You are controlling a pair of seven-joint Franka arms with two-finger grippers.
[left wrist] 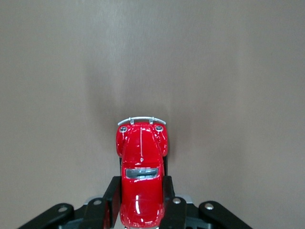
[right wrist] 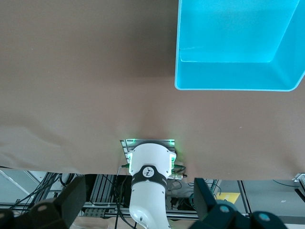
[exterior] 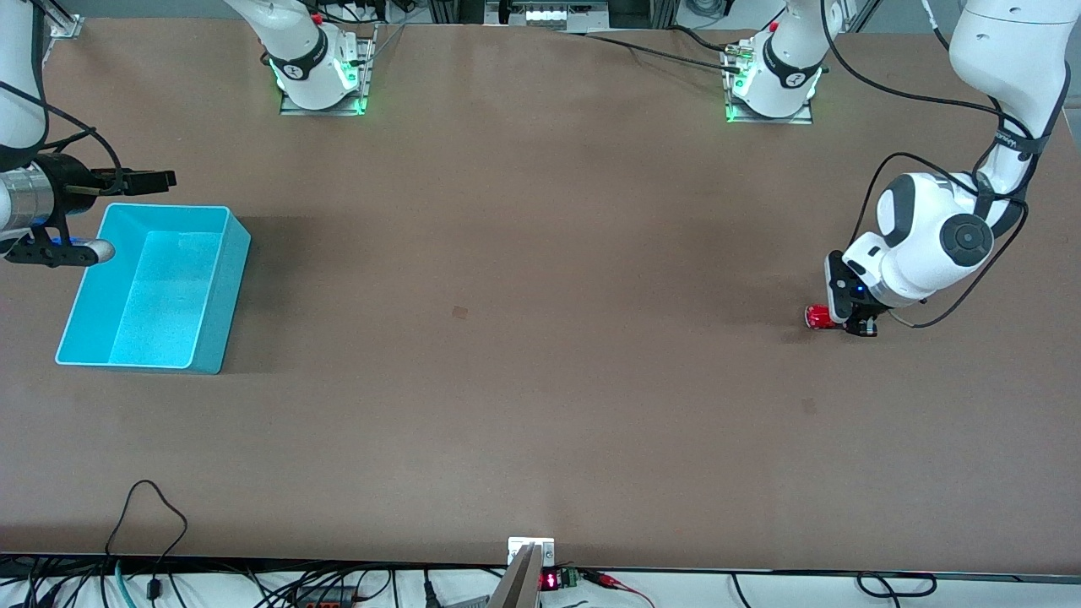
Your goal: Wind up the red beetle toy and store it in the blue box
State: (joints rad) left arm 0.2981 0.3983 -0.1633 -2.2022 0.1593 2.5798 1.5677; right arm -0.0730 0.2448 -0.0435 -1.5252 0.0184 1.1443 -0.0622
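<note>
While the red beetle toy [left wrist: 141,177] is clamped at its flanks by the left gripper [left wrist: 141,206] down at the table near the left arm's end, its long axis is seen running straight out between the fingers. The blue box [exterior: 148,291] is set well apart at the right arm's end, where the right gripper [right wrist: 136,202] is held spread wide, waiting just beside it.

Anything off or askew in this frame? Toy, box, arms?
Nothing stands out. The red beetle toy sits upright and intact, gripped squarely by the left end effector low at the left arm's end of the table. The blue box stands upright, nothing in it, at the right arm's end, with the right end effector open and waiting beside it.
</note>
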